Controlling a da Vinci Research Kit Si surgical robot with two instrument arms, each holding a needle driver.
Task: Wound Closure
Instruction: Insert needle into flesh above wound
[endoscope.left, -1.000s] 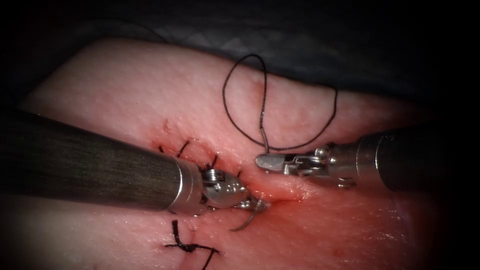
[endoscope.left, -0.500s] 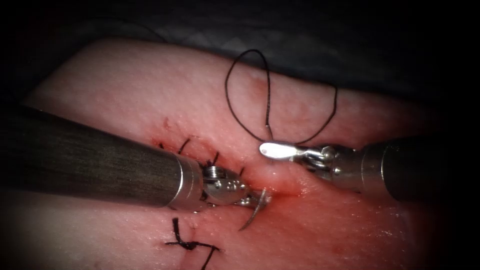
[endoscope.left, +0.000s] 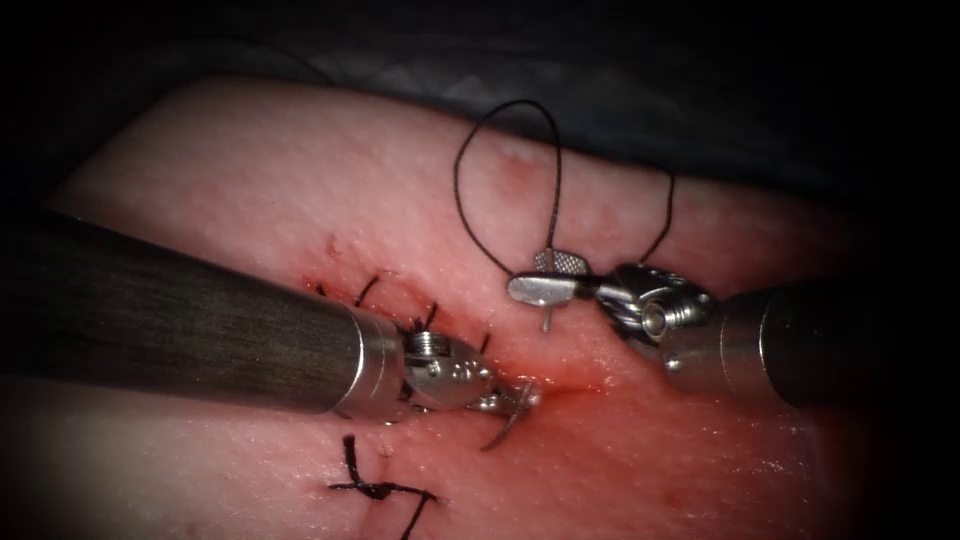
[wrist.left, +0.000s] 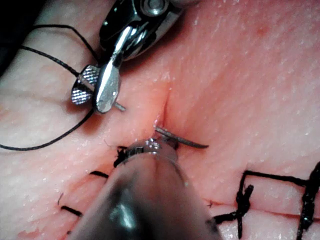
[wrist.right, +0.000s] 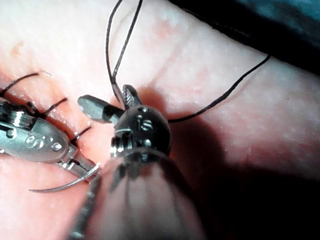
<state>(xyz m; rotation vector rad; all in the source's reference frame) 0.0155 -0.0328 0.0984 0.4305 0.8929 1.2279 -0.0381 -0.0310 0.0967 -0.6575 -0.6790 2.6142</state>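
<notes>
The left tool (endoscope.left: 520, 395) is shut on the curved needle (endoscope.left: 503, 425) close to where it comes out of the tissue (endoscope.left: 250, 180), on the near left side of the cut (endoscope.left: 575, 380). The tip half of the needle (wrist.right: 60, 186) hangs free, and its middle is in the tissue. The tail end (endoscope.left: 547, 320) sticks out on the right side, with the black thread (endoscope.left: 460, 190) looping up from it. The right tool (endoscope.left: 528, 276) stands open just over that tail end (wrist.left: 120, 106), its jaws on either side of it and holding nothing.
Several black stitches (endoscope.left: 370, 290) cross the cut left of the tools. A knotted stitch with cut ends (endoscope.left: 375, 492) lies near the front. Red fluid wets the tissue around the cut. Dark cloth (endoscope.left: 600, 80) lies behind the tissue.
The right tool's jaws were shut and have opened; its wrist has turned and risen a little over the needle's tail. The left tool and needle have hardly moved. The thread loop has swung right.
</notes>
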